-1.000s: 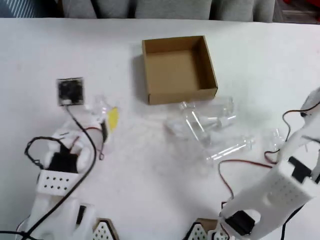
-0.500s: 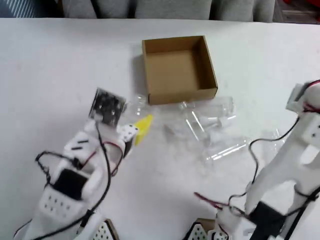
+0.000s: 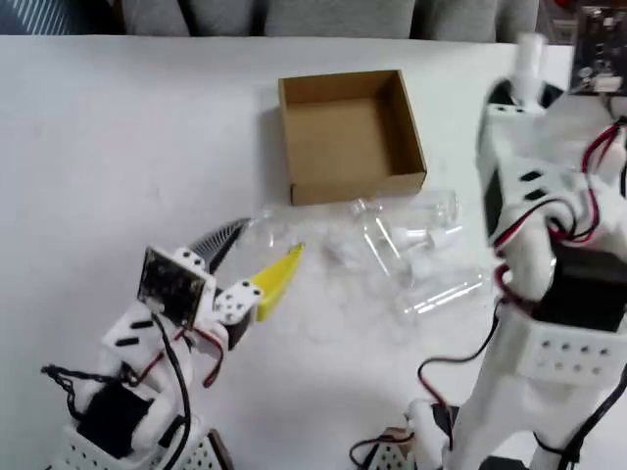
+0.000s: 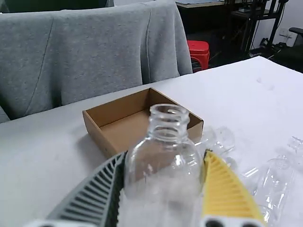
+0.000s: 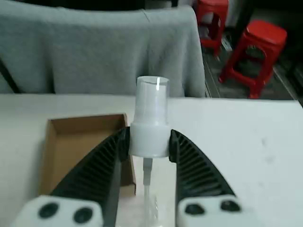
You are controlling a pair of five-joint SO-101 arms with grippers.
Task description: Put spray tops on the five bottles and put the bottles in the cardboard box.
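The left gripper sits at the near left of the white table, its grey and yellow fingers clamped on a clear bottle. The high view barely shows this glass against the table. The left wrist view shows it plainly: upright between the two fingers, its threaded neck open and uncapped.

The right gripper is raised at the far right, grasping a spray top by its white collar. The right wrist view shows the clear cap above the collar and the thin dip tube hanging below the black fingers. From above, only the cap pokes out over the arm.

The cardboard box stands open at the middle far side of the table. Just in front of its near wall, between the two arms, lies a loose heap of clear bottles and spray tops, all on their sides and overlapping, so their number cannot be told. The left wrist view shows part of this heap lying to the right of the held bottle.

Chairs draped in grey cloth stand past the far edge, and red stools stand behind them.
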